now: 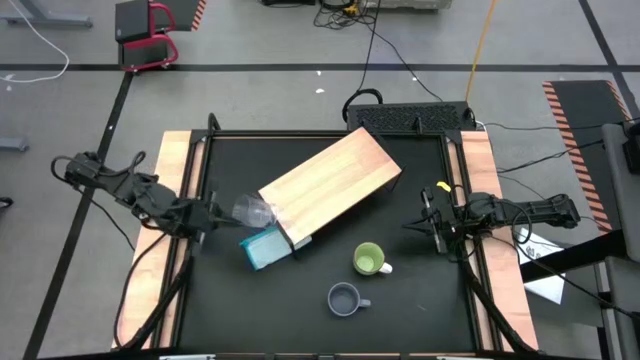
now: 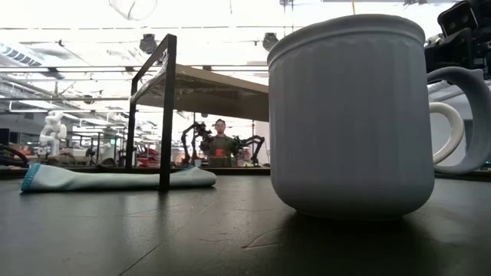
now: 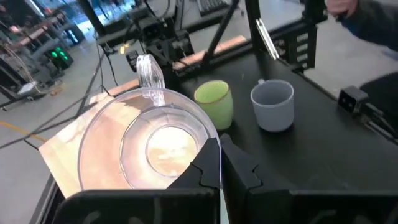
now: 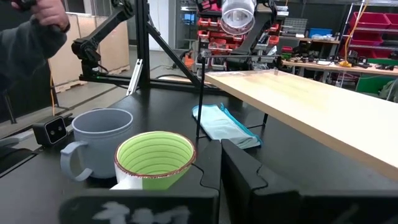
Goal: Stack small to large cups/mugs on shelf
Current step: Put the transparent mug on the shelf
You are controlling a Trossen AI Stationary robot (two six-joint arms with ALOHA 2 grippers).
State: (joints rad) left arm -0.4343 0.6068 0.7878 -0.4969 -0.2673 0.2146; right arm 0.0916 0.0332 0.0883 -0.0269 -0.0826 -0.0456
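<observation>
My left gripper (image 1: 212, 213) is shut on the small clear glass cup (image 1: 255, 210), held in the air just off the near-left end of the light-wood shelf (image 1: 330, 185). The cup also shows in the left wrist view (image 3: 149, 143) and high in the right wrist view (image 4: 237, 15). The light-green mug (image 1: 369, 260) and the grey-blue mug (image 1: 345, 298) stand upright on the black table, near of the shelf. My right gripper (image 1: 425, 222) waits shut and empty at the table's right, facing the green mug (image 4: 155, 158). My left gripper holds the glass cup by its rim (image 3: 214, 140), at the open mouth. One finger (image 3: 208, 165) seems to lie inside the wall and the other outside. The fingers come level from the table's left. The cup lies tipped on its side, mouth toward the gripper, lifted clear.
A folded light-blue cloth (image 1: 265, 247) lies on the table by the shelf's near-left corner, below the cup. The shelf stands askew on thin black legs (image 2: 167, 107). A person's sleeve (image 4: 31, 31) shows beyond the table, and another person (image 2: 221, 142) stands far behind.
</observation>
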